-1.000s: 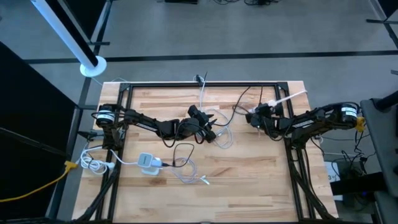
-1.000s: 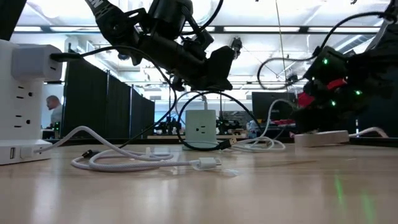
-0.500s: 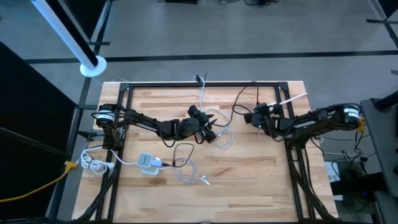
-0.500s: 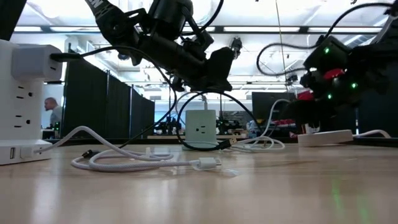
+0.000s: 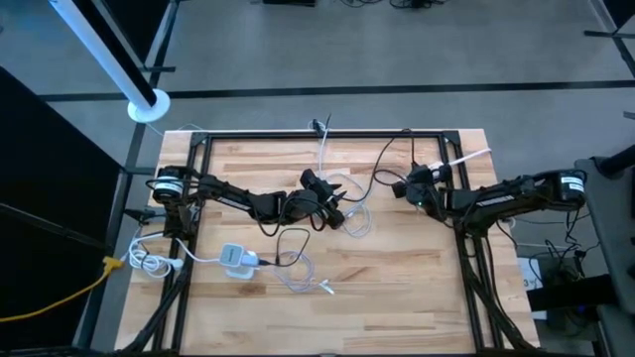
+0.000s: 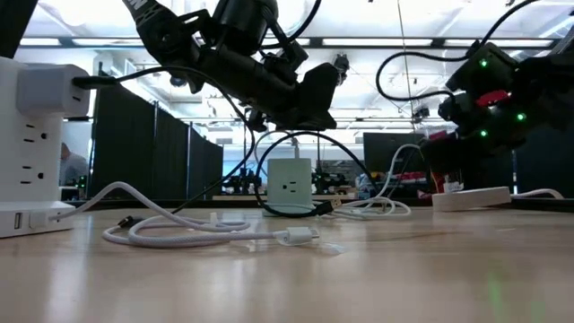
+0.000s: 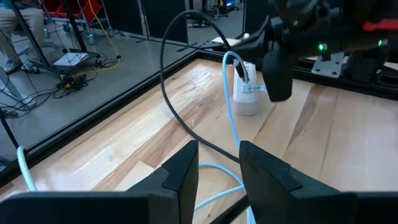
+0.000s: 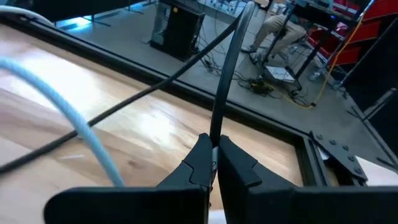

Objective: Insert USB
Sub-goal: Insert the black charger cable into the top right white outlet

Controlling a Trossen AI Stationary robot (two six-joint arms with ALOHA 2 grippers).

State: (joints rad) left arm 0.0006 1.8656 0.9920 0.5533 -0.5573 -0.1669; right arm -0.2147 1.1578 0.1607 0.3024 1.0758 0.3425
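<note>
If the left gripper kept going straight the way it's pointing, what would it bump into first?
Probably the black cable looping across just ahead of the left gripper. Beyond it stand the white charger block and the right arm, though depth is hard to judge.

The table [image 5: 397, 288] is pale wood in butcher-block strips, smooth with a soft sheen, edged by a matt black metal frame [image 5: 298, 135]. The white adapter [image 7: 246, 99] and power strip [image 6: 31, 148] look like smooth plastic, as do the glossy white cable [image 6: 179, 229] and matt black cable [image 8: 227, 68]. Both arms' fingers [image 7: 180, 177] are matt black plastic.
</note>
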